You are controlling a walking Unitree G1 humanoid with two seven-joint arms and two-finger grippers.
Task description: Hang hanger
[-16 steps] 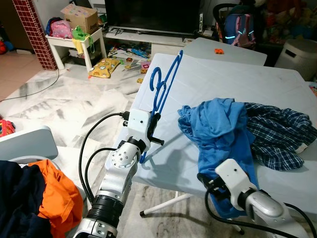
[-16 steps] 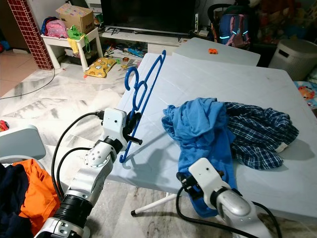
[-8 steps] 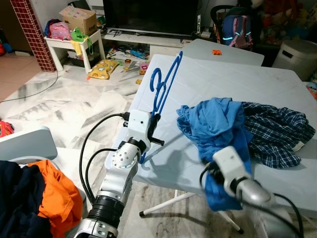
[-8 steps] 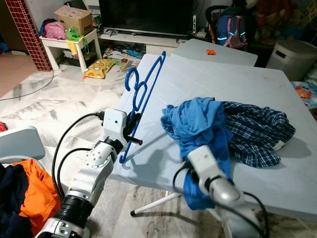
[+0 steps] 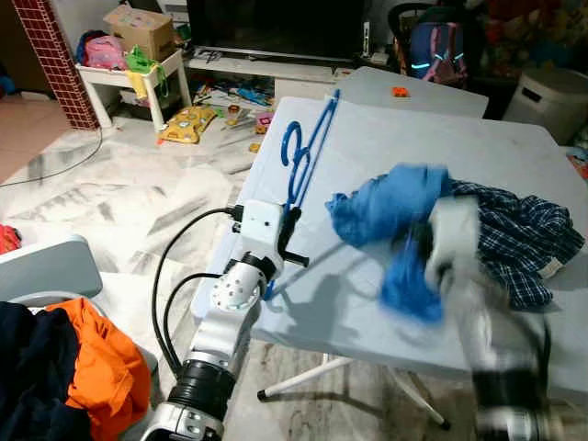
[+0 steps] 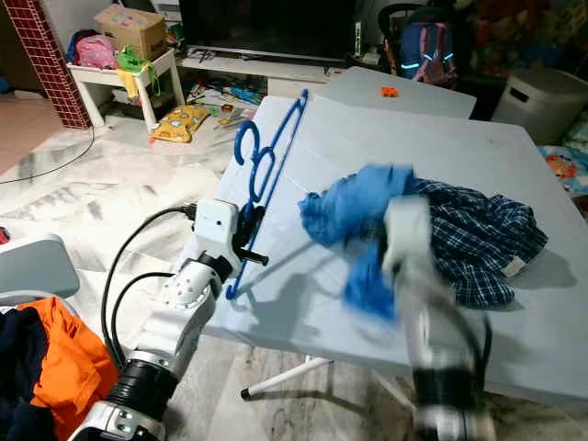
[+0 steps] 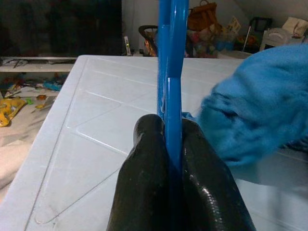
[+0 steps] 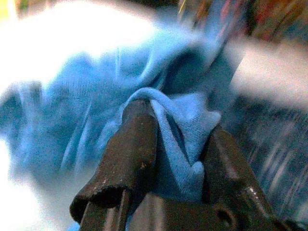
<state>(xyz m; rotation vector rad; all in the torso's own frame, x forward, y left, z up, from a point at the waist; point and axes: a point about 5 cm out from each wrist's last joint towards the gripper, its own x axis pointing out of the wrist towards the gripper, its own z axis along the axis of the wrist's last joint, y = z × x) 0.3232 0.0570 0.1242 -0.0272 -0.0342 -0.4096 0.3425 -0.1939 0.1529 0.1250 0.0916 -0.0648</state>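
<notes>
Since a second ago, the right arm has swung up from the near edge of the counter [image 5: 367,312] and now shows as a blur above it, dragging the blue garment [image 5: 390,197] with it; the cloth's hanging tail has come off the counter's edge. In the right wrist view, the right end effector [image 8: 175,144] has its two fingers clamped on a fold of that blue fabric. Beside the blue garment lies a dark plaid shirt [image 5: 524,243], touching it.

At the counter's left edge, the left end effector [image 7: 166,130] has its fingers pressed together on the lower bar of the blue hanger [image 5: 299,161], which stands tilted upward over the surface, hook end high. An orange garment [image 5: 106,367] lies heaped at lower left.
</notes>
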